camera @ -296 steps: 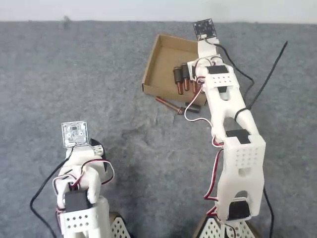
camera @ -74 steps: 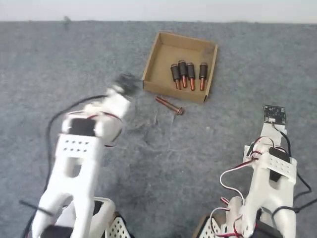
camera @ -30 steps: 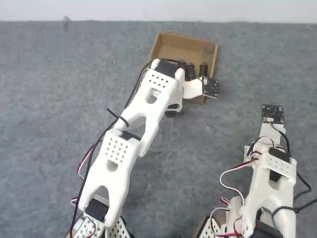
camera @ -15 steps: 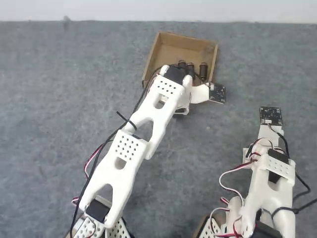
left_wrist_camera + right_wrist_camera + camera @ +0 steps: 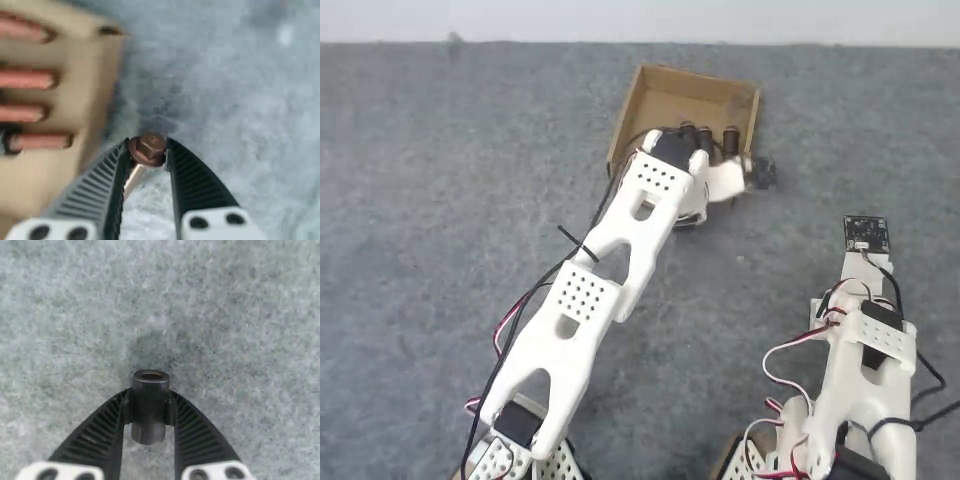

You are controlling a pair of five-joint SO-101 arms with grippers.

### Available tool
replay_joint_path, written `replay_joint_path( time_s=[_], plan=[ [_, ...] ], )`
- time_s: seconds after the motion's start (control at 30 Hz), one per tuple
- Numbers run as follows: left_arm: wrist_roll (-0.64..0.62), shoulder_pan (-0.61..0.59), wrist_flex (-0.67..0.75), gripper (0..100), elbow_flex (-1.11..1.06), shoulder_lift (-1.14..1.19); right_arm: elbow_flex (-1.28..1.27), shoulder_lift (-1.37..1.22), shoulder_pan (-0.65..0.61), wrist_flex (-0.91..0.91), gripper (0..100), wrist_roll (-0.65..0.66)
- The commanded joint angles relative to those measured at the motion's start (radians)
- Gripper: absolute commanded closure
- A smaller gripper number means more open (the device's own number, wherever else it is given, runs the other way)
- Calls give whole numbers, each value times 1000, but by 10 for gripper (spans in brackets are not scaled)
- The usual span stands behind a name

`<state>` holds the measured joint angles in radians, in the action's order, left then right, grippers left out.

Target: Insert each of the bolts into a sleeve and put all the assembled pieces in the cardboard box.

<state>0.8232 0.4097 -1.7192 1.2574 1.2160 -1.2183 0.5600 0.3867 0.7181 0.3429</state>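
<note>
Bolt: the copper bolt [image 5: 150, 146] is pinched in the left hand [image 5: 147, 152], over the grey bench [image 5: 440, 200] and just beside the box [image 5: 672, 98].
Left hand: its two ribbed fingers [image 5: 107, 175] press on the hex head from both sides, and the shank runs back between them.
Bolt handling: probably stiff metal, light for its length, with smooth flanks. A pinch on the head alone likely lets the shank swing, so a hold just under the head should steady it for threading.
Sleeve: the black sleeve [image 5: 149, 407] is clamped across its middle in the right hand [image 5: 150, 396], with its open bore showing at the free end and bare bench below.
Sleeve handling: it looks rigid, small and slick-sided. The mid-body hold suits it and keeps the mouth free for the bolt.
Box: it holds four assembled pieces [image 5: 705, 140] lying side by side.
Hidden, high view: the left arm [image 5: 620, 250] covers its own hand, the bolt and part of the box's near wall. The right arm [image 5: 865, 340] stands well apart from the box, and its wrist covers the sleeve.
Hidden, left wrist view: the bolt's tip cannot be seen behind the fingers, and the pieces in the box are cut off at the edge.
Hard to tell: whether the bolt is lifted clear of the bench or touches it.
</note>
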Motion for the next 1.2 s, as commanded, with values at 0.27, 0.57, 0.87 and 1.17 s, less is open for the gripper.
replay_joint_path(
  time_s=[0.27,0.57,0.87,1.17],
  plan=[
    [-1057,-68,-41,988,157,-48,15,41,-12,-21,991,18],
    [-1174,-101,-28,988,-415,-394,15,41,-12,-21,991,18],
    [-1152,-153,181,987,-843,-640,15,39,-12,-21,991,18],
    [-1094,-163,339,927,-1102,-778,15,39,-10,-21,991,18]
  ],
)
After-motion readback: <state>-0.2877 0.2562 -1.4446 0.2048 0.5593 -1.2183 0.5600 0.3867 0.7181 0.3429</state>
